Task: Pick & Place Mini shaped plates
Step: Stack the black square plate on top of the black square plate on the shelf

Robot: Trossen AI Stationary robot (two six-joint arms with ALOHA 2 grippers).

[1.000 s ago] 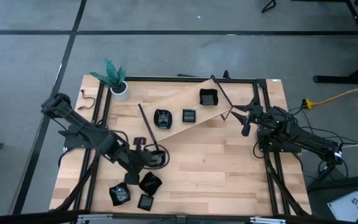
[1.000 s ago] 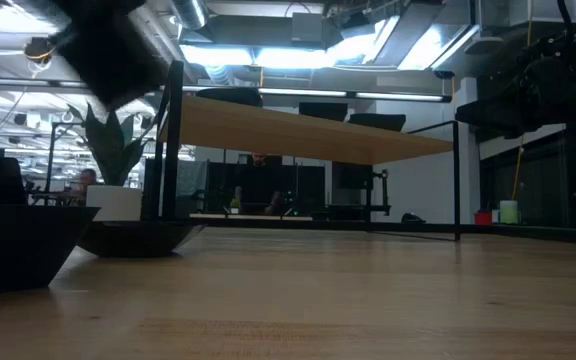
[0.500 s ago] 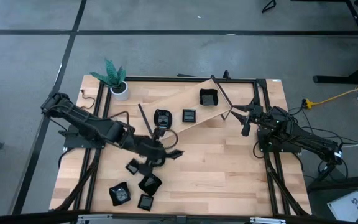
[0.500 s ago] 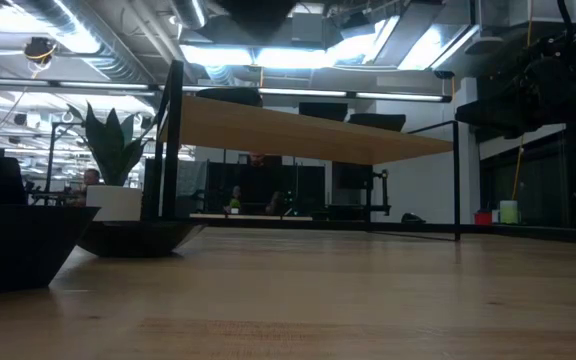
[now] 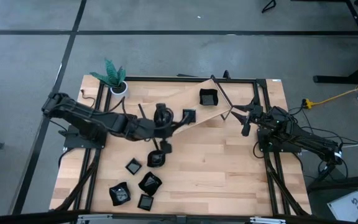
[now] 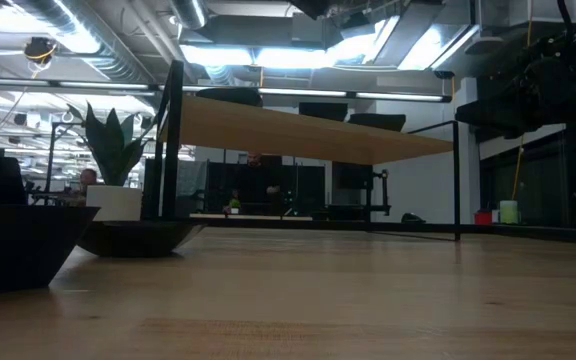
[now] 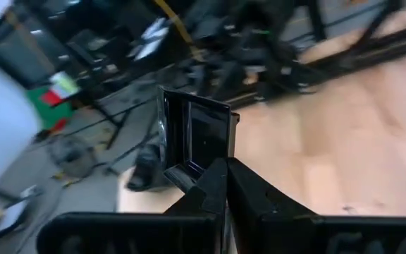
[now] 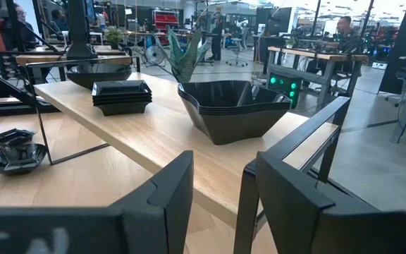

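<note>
One small square plate (image 7: pixel 192 144), clamped in the left end effector (image 5: pixel 161 116), has been lifted off the tabletop (image 5: pixel 216 162) to the raised shelf (image 5: pixel 185 102), ready for placing; right end effector (image 5: pixel 246 118) waits apart.

Left claw (image 5: pixel 174 124) moved from the near-left cluster of mini plates up across the bench to the raised shelf (image 5: pixel 213 111), carrying a small square plate (image 7: pixel 192 140) pinched upright. Another plate (image 5: pixel 133 166) now lies uncovered below.
</note>
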